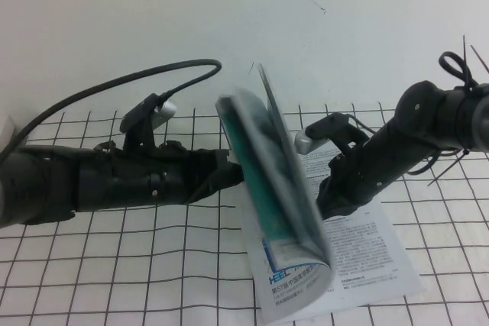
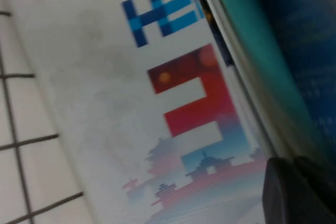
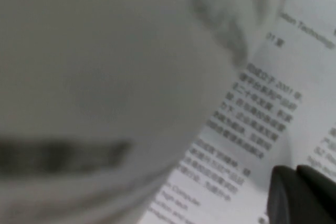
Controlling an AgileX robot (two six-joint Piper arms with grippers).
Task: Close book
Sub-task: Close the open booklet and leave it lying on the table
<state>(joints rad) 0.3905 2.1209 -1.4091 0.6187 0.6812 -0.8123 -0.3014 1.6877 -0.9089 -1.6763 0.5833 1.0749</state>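
The book (image 1: pixel 279 181) lies half open on the gridded mat. Its left half, with a teal inner face, stands raised and blurred, leaning toward the left. In the left wrist view the cover (image 2: pixel 157 103) shows blue and red lettering. The printed right-hand page (image 1: pixel 370 253) lies flat. My left gripper (image 1: pixel 233 173) is at the left side of the raised half, low against it, its fingers (image 2: pixel 278 192) together and holding nothing. My right gripper (image 1: pixel 330 202) is shut just over the printed page (image 3: pixel 252 129), behind the raised pages.
A white mat with a black grid (image 1: pixel 153 265) covers the near table; bare white table (image 1: pixel 229 5) lies beyond. A black cable (image 1: pixel 153 74) loops over my left arm. Cable ties (image 1: pixel 458 66) stick out from my right arm at the far right.
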